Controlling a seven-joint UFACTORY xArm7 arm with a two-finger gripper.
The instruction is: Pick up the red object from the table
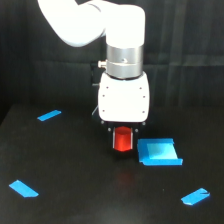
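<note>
The red object (pixel 122 139), a short red-orange cylinder, sits directly under the white gripper body in the middle of the exterior view. My gripper (pixel 122 145) is shut on it, with short dark fingers pressing on both its sides. The cylinder's lower end appears to hang slightly above the black table (pixel 75 165), where a faint reddish glint shows below it. The arm comes straight down from above.
A flat blue square patch (pixel 159 152) lies just to the exterior view's right of the cylinder, close to the gripper. Blue tape pieces mark the table at far left (pixel 49 115), near left (pixel 23 188) and near right (pixel 195 196). A black curtain hangs behind.
</note>
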